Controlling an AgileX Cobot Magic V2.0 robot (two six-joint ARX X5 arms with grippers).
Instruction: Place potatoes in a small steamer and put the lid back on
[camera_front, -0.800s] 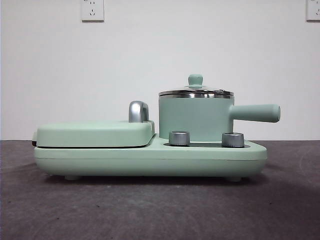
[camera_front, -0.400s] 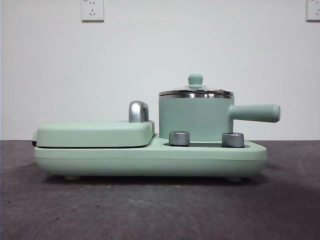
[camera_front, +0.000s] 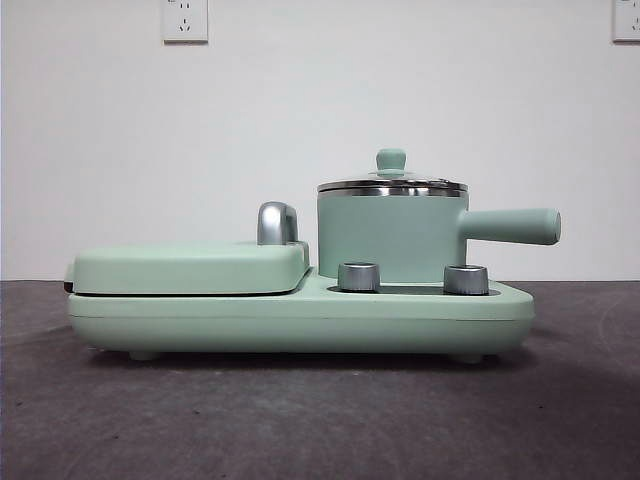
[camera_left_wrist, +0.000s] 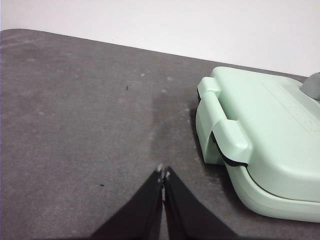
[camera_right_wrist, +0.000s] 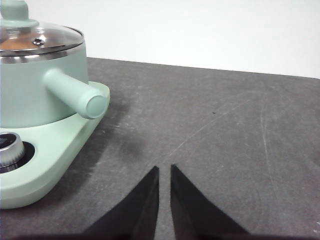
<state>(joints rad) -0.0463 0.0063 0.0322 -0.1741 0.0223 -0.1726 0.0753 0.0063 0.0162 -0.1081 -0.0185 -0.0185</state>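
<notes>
The small steamer (camera_front: 390, 235) stands on the right half of a mint-green cooker base (camera_front: 300, 322), its side handle (camera_front: 515, 226) pointing right. The lid (camera_front: 392, 186) sits on the pot with its mint knob up. In the right wrist view an orange-brown potato (camera_right_wrist: 15, 44) shows dimly through the glass lid (camera_right_wrist: 50, 36) of the steamer (camera_right_wrist: 25, 95). My right gripper (camera_right_wrist: 164, 169) is shut and empty over the bare mat, to the right of the handle. My left gripper (camera_left_wrist: 163, 173) is shut and empty over the mat, beside the cooker's left end. Neither gripper shows in the front view.
A flat mint-green griddle cover (camera_front: 190, 268) with a chrome handle (camera_front: 277, 222) covers the base's left half and also shows in the left wrist view (camera_left_wrist: 270, 130). Two steel dials (camera_front: 359, 276) (camera_front: 466, 279) stand before the pot. Dark grey mat (camera_front: 320, 420) lies all around.
</notes>
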